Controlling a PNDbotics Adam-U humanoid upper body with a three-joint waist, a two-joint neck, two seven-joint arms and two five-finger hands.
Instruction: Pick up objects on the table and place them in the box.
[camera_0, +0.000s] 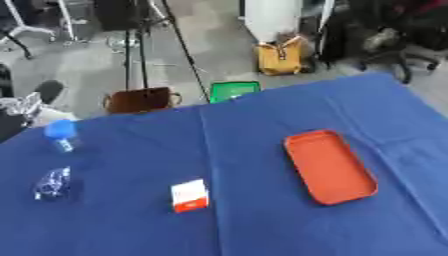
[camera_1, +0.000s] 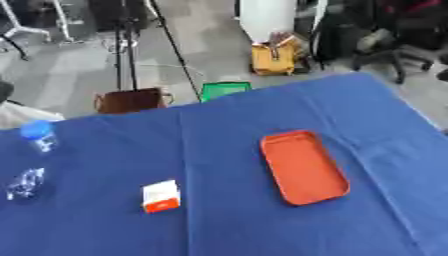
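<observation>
A shallow orange tray (camera_0: 330, 166) lies on the blue tablecloth (camera_0: 254, 135) right of centre, with nothing in it. A small white and red carton (camera_0: 189, 195) stands left of the tray, near the middle of the table. At the far left stands a clear bottle with a blue cap (camera_0: 60, 135). In front of that bottle lies a crumpled clear and dark blue wrapper (camera_0: 52, 183). My left hand shows at the left edge of the left eye view.
Beyond the table's far edge are a brown bag (camera_0: 138, 99), a green box (camera_0: 234, 90), a yellow bag (camera_0: 280, 58), stand legs and office chairs on the grey floor. The tablecloth has fold lines running across it.
</observation>
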